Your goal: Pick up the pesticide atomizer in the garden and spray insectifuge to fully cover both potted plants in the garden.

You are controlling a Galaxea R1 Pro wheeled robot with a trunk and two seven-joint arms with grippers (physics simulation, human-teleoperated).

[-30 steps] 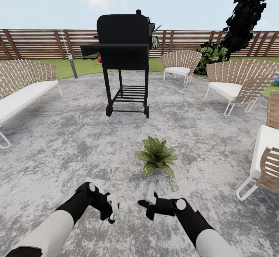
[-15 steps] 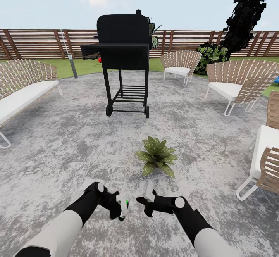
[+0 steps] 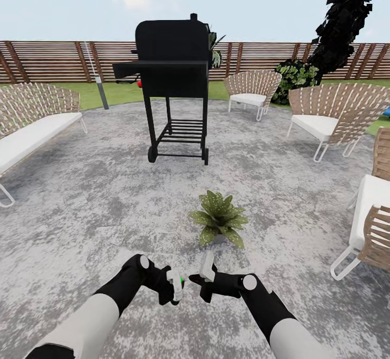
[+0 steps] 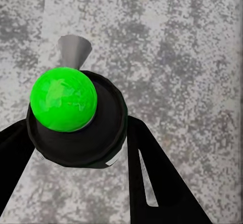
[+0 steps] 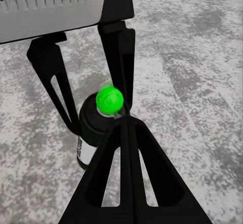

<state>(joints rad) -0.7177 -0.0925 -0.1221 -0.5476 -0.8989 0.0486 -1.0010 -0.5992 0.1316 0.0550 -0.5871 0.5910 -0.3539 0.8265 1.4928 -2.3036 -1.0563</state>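
One potted plant sits mid-patio, away from its edges. Your left gripper clasps the pesticide atomizer just short of it; your right gripper has its fingers pressed together, empty, close to the green tip.

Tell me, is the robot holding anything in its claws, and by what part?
Yes. The left gripper holds the pesticide atomizer by the sides of its dark body, green tip free. The right gripper's jaws are shut on nothing.
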